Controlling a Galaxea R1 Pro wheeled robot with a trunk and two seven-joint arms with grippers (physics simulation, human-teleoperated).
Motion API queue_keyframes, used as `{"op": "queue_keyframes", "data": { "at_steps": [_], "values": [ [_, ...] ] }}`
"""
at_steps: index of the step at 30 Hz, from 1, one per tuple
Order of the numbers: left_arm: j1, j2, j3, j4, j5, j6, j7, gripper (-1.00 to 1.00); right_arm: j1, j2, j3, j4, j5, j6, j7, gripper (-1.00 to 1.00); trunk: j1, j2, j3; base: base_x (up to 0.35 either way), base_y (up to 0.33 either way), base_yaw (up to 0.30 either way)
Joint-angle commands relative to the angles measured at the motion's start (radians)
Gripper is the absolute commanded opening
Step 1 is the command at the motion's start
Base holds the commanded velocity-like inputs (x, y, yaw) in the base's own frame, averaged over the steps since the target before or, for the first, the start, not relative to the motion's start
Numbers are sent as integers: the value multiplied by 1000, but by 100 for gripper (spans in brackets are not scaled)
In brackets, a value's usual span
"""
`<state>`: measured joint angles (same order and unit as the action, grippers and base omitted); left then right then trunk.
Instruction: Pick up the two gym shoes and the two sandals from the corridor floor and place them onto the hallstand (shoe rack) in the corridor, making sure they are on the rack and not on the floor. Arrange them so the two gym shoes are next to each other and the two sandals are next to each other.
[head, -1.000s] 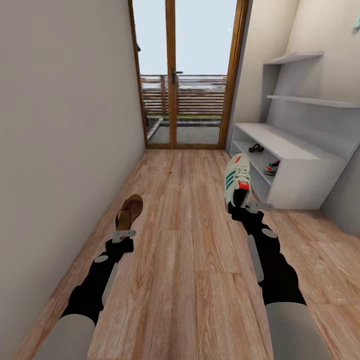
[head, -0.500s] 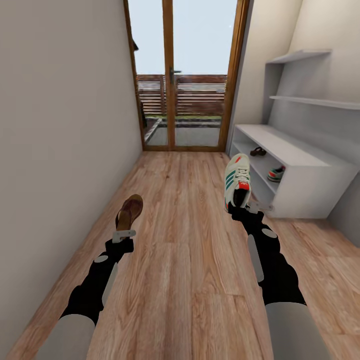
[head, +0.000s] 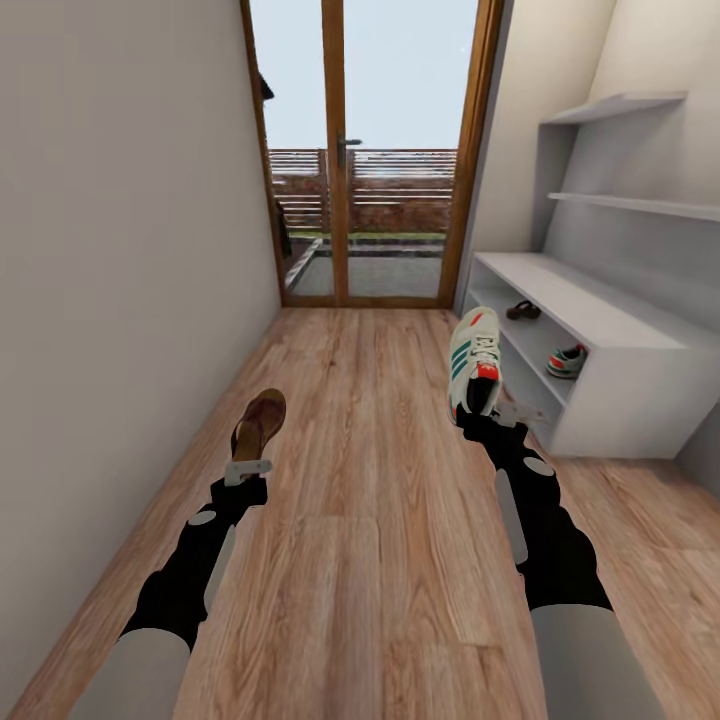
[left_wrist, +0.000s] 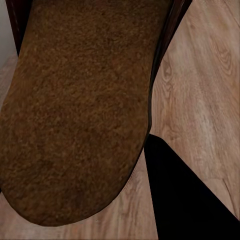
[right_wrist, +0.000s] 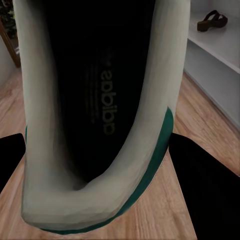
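My left gripper (head: 249, 464) is shut on a dark brown sandal (head: 259, 423), held above the corridor floor (head: 370, 520); its sole (left_wrist: 75, 110) looms close in the left wrist view. My right gripper (head: 491, 409) is shut on a cream gym shoe (head: 473, 358) with green stripes and a red tongue; the right wrist view looks into its opening (right_wrist: 95, 100). The hallstand (head: 612, 322) stands at the right wall. A second sandal (head: 522, 310) (right_wrist: 212, 20) lies on its upper open shelf, and a second gym shoe (head: 566, 360) sits on the same shelf.
A plain wall (head: 120, 300) runs along the left. A wood-framed glass door (head: 370, 170) closes the corridor's far end. Staggered wall shelves (head: 620, 110) hang above the rack. Open plank floor lies between the arms and ahead.
The whole view has shifted: the camera has moved along the corridor, so the rack sits further right and nearer. Both arms hold their shoes in the same pose.
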<state>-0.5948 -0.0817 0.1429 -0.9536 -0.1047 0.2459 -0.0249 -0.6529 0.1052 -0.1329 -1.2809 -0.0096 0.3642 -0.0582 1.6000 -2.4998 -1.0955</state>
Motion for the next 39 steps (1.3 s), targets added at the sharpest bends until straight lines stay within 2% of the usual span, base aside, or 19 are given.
{"op": "queue_keyframes", "data": {
  "at_steps": [1,13,39],
  "values": [
    [0,-1,3,-2,-13,6,-4,-100,-1,1,-1,-2,-1,5,-3,-100,0,0,-1,349,0,0],
    [-1,-1,3,-2,-13,8,-4,-100,-1,1,-1,-2,-1,5,-3,-100,0,0,4,349,0,77],
    [0,-1,3,-2,-13,9,-4,-100,-1,1,-2,-2,-1,5,-3,-100,0,0,4,348,0,2]
  ]
}}
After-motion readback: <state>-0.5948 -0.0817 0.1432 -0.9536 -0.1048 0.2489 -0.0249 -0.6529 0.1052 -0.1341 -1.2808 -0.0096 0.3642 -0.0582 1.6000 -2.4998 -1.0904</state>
